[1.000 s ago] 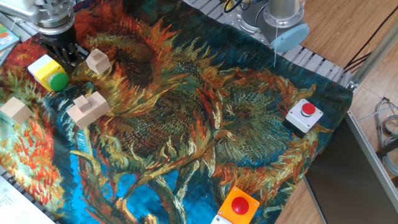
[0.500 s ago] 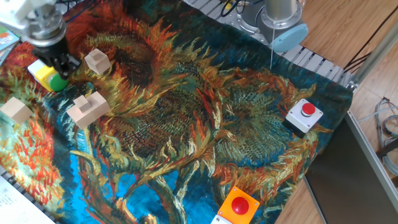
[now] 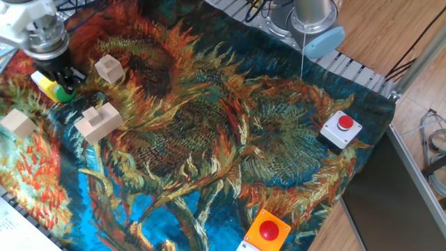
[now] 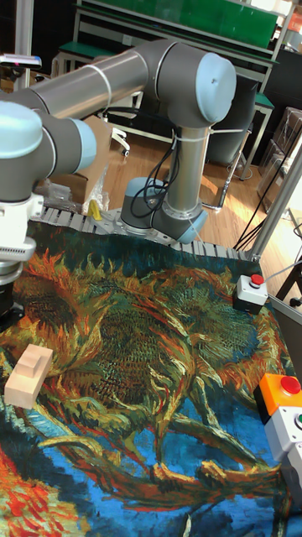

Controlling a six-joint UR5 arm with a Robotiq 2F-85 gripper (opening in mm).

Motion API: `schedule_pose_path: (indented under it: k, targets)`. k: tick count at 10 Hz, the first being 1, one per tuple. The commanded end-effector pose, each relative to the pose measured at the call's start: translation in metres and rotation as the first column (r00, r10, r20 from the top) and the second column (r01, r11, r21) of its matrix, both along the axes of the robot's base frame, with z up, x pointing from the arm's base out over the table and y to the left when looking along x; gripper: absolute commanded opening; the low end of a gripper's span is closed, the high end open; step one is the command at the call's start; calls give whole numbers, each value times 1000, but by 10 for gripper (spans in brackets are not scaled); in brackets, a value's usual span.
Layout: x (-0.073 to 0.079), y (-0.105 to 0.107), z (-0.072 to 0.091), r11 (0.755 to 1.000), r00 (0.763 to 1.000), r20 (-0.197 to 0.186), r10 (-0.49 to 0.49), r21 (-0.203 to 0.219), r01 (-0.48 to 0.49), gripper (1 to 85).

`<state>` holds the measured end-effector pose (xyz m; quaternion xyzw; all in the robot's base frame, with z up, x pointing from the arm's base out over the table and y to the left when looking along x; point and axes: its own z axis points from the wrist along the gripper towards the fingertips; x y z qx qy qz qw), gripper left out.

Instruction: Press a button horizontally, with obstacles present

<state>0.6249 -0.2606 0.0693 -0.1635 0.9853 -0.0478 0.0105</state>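
Spread over the whole bench (image 3: 401, 42): a sunflower-patterned cloth (image 3: 209, 139) in blue, orange and green, reaching from the far left corner to the near edge. Bolted past the far edge: the grey robot arm (image 4: 134, 80), base by the ribbed strip, elbow high, reaching across to the far left corner.

Near the left edge of the cloth: the larger notched wooden block (image 3: 99, 120), upright, well clear of the arm. Close to the left edge, nearer the camera: a small wooden cube (image 3: 19, 123). Toward the far left corner, just right of the gripper: another small wooden cube (image 3: 109, 69), apart from it.

Near the right edge: a red button in a white-grey housing (image 3: 341, 130). At the near edge, toward the right: a red button in an orange housing (image 3: 266, 232), partly cut off.

At the far left corner: the yellow box (image 3: 46, 85) with its green button (image 3: 63, 93) facing sideways toward the near edge, both partly covered by the gripper (image 3: 63, 75). Black gripper coming down above the box, right over the green button; cannot tell how far apart the fingers stand, nor whether touching the button. In the tall view, gripper cut off at the left edge.
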Motion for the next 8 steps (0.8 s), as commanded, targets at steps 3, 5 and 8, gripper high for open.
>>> schedule_pose_path:
  k: [3,5,8]
  targets:
    - [18,-4,-27,1000,1000,0,-13,-9,13,13]
    - [18,-1,-26,1000,1000,6,-13,3,13,13]
    - [18,-1,-27,1000,1000,5,-14,1,14,13]
